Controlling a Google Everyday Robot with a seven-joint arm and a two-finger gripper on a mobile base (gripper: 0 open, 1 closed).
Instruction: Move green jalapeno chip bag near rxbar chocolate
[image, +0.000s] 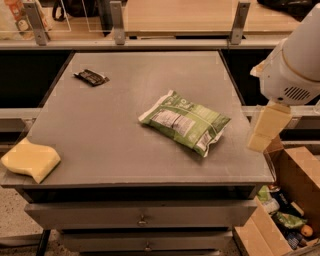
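A crinkly, pillow-shaped green jalapeno chip bag lies label-up, right of the middle of the grey metal counter. The small flat dark rxbar chocolate wrapper sits near the far left corner, well apart from the bag, with only counter surface between them. A yellow foam sponge overhangs the near left corner. The white robot arm hangs beyond the right edge. Its cream end effector points down above an open cardboard box. It is wide open.
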